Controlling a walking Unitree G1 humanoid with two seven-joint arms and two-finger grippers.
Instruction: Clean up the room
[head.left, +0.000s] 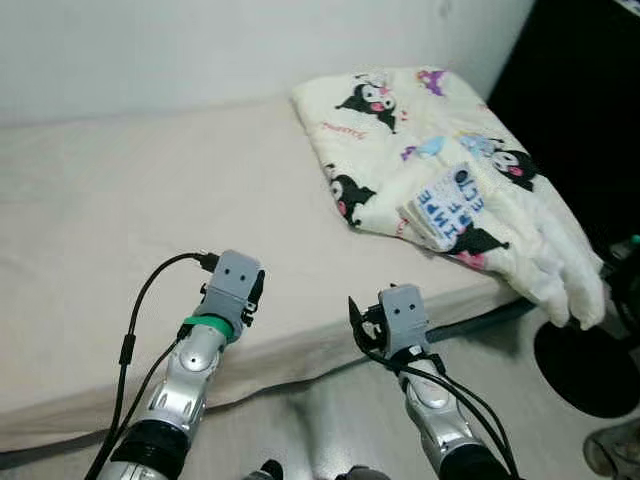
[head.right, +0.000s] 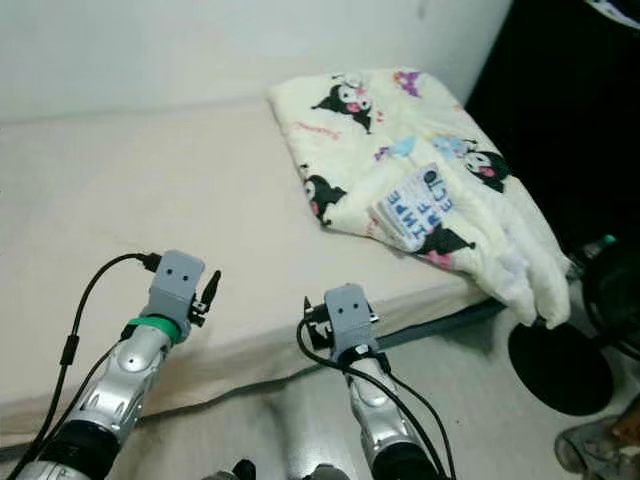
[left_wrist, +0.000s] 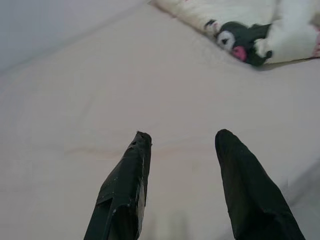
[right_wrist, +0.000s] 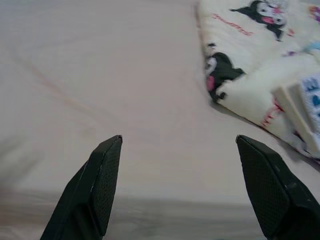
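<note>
Both grippers — left gripper (left_wrist: 180, 187) and right gripper (right_wrist: 182, 185), fingers spread, empty — are held over the bed's (head.left: 120, 220) near edge, presumably for reaching the folded blanket (head.left: 430, 150) at its far right corner.

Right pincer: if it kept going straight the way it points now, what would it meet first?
Most likely the bare bed sheet: the right pincer, open, points across the mattress edge. The folded cartoon-print blanket lies off to one side, though depth is uncertain.

I count one bed (head.left: 120, 200), one folded cartoon-print blanket (head.left: 440, 150) with one small book on it, one black round base (head.left: 585, 365), and two grippers: left (left_wrist: 180, 142), right (right_wrist: 180, 142).
</note>
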